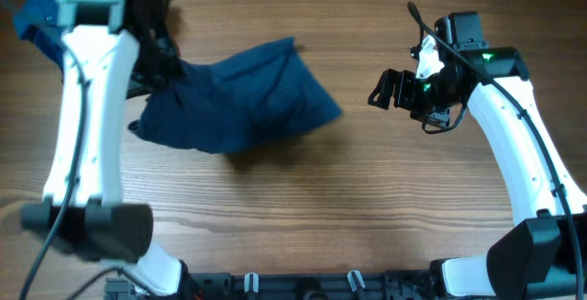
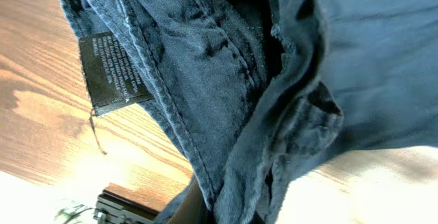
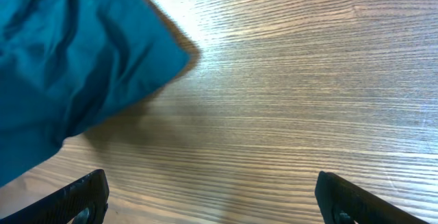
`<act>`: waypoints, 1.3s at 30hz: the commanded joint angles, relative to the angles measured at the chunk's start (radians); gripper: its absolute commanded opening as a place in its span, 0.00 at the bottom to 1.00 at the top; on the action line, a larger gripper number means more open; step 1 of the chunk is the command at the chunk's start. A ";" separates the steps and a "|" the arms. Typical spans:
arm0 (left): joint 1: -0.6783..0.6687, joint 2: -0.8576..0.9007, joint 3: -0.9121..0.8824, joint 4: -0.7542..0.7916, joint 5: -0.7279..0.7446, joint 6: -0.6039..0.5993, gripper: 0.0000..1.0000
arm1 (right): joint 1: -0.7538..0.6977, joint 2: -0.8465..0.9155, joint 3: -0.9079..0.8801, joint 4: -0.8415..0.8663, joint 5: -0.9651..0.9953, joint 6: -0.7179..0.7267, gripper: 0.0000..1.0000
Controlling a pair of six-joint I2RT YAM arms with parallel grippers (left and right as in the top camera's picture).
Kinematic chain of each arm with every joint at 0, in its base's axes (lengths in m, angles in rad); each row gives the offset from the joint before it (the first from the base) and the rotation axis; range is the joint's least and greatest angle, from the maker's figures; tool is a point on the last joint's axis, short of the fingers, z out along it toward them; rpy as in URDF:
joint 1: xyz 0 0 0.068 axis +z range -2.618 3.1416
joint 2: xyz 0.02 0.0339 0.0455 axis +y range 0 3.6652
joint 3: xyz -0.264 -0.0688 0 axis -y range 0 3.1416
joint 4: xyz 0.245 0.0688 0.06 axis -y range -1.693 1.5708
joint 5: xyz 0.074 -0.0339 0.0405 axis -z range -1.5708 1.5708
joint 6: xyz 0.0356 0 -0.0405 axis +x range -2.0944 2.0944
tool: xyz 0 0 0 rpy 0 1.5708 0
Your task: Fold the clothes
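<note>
Overhead view: the left gripper (image 1: 161, 72) sits at the left end of the dark navy shorts (image 1: 240, 100). The arm and wrist cover its fingers, so I cannot see them. It is closed, and the cloth rises in a bunch towards it, so I read it as gripping the shorts. From there the shorts spread out to the right above the wooden table (image 1: 367, 208) in a crumpled wedge, with one corner pointing at the right gripper (image 1: 386, 90). That gripper is well apart from the corner, its jaws wide and holding nothing. Behind the left arm, at the top left, a piece of brighter blue cloth (image 1: 35, 11) shows. The arm and the picture's edge cut it off, so I cannot make out its shape.

Left wrist view: the shorts fill almost the whole picture, pressed close to the camera. I see thick stitched seams, a puckered band of gathered fabric and a black label (image 2: 109, 70) with small white print that I cannot read. The fingers are partly hidden by the cloth. Bare table shows to the left and below.

Right wrist view: the two black fingertips (image 3: 79, 198) stand far apart at the bottom edge, with only bare wood between them. A corner of the shorts is ahead and to the left, raised a little off the table and clear of both fingers.
</note>
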 commanded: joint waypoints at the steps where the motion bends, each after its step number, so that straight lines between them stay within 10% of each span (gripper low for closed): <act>1: 0.010 -0.139 -0.008 -0.002 -0.009 -0.095 0.04 | 0.002 -0.024 -0.003 0.012 0.014 0.029 0.98; 16: 0.016 -0.268 -0.442 0.054 -0.023 -0.211 0.04 | 0.002 -0.024 -0.003 0.034 0.013 0.032 0.99; 39: -0.084 -0.270 -0.444 0.328 -0.102 -0.229 0.04 | 0.002 -0.024 -0.003 0.073 0.014 0.057 1.00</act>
